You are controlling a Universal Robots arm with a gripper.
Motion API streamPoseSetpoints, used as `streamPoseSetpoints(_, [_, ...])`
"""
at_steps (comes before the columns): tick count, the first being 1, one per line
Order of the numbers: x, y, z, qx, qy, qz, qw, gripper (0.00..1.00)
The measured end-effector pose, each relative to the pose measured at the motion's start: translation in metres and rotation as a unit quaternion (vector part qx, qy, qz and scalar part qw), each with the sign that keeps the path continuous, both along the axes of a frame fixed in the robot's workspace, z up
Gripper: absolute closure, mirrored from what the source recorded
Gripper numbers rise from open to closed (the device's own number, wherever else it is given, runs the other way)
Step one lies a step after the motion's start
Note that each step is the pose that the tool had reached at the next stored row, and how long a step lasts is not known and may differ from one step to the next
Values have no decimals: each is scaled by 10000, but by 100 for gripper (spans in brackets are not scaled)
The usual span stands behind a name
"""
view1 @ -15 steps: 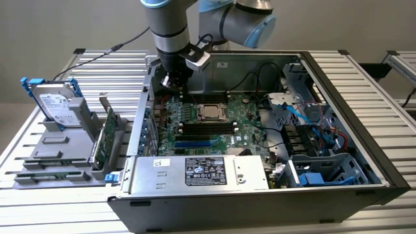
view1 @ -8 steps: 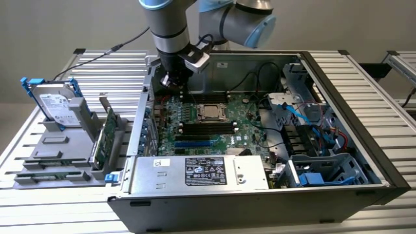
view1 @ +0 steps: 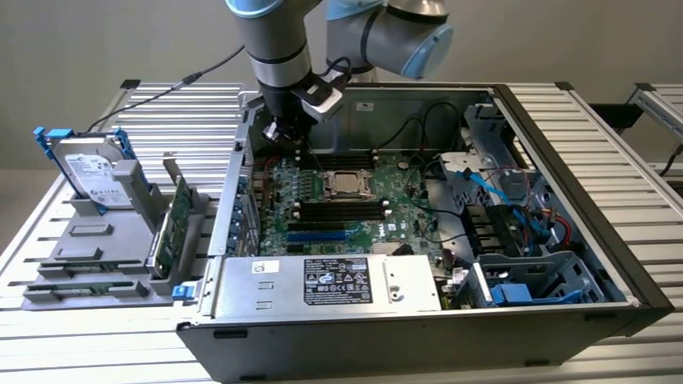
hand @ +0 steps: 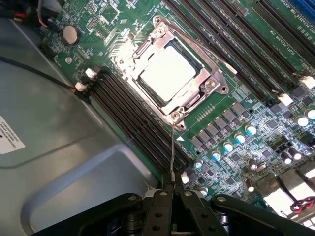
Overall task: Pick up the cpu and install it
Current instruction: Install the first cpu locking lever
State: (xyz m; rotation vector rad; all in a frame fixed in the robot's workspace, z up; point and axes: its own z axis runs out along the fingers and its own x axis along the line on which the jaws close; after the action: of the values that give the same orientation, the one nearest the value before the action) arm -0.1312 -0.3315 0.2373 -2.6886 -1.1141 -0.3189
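**Exterior view, from its left to its right.** At the far left you see the hard drive (view1: 89, 170) standing upright in a grey rack (view1: 91, 240), outside the case (view1: 427, 344). Next comes the open case, with the motherboard (view1: 320, 220) on its floor. The arm reaches down over the board's far corner on the exterior view's left, and the gripper (view1: 284, 130) hangs just above it. To the exterior view's right of the gripper, near but apart, the cpu (view1: 347, 182) lies flat in its socket, silver top up, between rows of memory slots. In front of the board sits the power supply (view1: 325, 280). Blue cables (view1: 497, 184) run through the right bay.

**Wrist view.** The cpu (hand: 167, 73) sits inside the metal socket frame (hand: 209, 81). The gripper (hand: 171, 189) is clenched. A thin lever (hand: 173, 152) running from the frame's corner reaches toward its fingertips, but isn't held between them.
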Motion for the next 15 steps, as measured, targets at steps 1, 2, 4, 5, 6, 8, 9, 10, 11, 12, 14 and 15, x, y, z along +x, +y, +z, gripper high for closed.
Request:
streamPoseSetpoints(1, [-1,0,-1,1,26,-15,10000,89])
streamPoseSetpoints(2, [-1,0,-1,0,56,-28,10000,89])
streamPoseSetpoints(4, [0,0,-1,0,123,-47,9999,89])
streamPoseSetpoints(5, [0,0,-1,0,162,-56,9999,89])
streamPoseSetpoints(6, [-1,0,-1,0,199,-67,9998,89])
streamPoseSetpoints(8, [-1,0,-1,0,254,-102,9996,89])
streamPoseSetpoints(9, [-1,0,0,0,269,-130,9996,89])
streamPoseSetpoints(10, [-1,0,0,1,278,-166,9995,89])
streamPoseSetpoints(11, [-1,0,-1,2,282,-209,9994,89])
streamPoseSetpoints(12, [0,0,-1,4,284,-258,9993,89])
streamPoseSetpoints(14, [0,0,-1,7,284,-373,9989,89])
streamPoseSetpoints(15, [0,0,-1,9,284,-445,9986,89])
